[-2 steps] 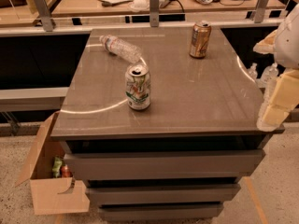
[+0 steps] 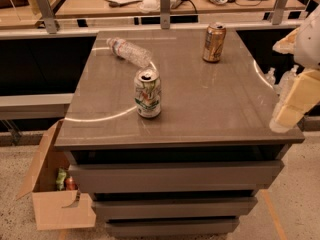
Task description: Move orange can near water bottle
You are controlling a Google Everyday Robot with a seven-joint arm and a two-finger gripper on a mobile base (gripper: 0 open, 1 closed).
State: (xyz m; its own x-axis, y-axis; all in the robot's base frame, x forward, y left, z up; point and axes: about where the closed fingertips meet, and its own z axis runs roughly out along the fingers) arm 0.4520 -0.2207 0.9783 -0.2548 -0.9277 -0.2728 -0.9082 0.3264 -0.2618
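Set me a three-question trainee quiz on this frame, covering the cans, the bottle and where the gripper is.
1. True or false: the orange can stands upright, apart from the water bottle, which lies on its side.
2. Which stands nearest the front edge of the table? A) orange can B) white can C) water bottle
3. Fill in: the gripper hangs off the table's ___ edge as the camera sees it.
Key: 1 true; 2 B; 3 right.
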